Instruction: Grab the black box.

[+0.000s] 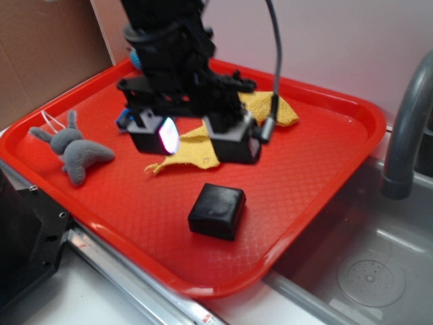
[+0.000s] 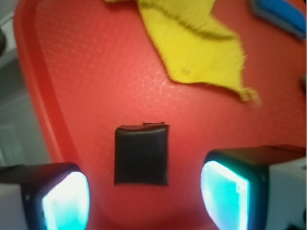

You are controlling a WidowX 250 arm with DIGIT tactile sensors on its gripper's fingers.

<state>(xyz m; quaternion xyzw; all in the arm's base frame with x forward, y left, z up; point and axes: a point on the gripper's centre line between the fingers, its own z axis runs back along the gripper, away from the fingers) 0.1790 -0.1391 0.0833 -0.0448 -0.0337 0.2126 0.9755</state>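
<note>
Black box (image 1: 216, 210), one; claw (image 1: 196, 140) spread.

Bright, soft light; blurry wrist view

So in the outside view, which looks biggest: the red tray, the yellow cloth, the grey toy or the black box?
1. Red tray
2. Yellow cloth, partly hidden by the arm
3. Grey toy
4. Black box, nearly the toy's size

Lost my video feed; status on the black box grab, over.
End effector open, above tray, empty. Black box lies free on tray, ungrasped. Yellow cloth clear of box; nothing blocking.
</note>
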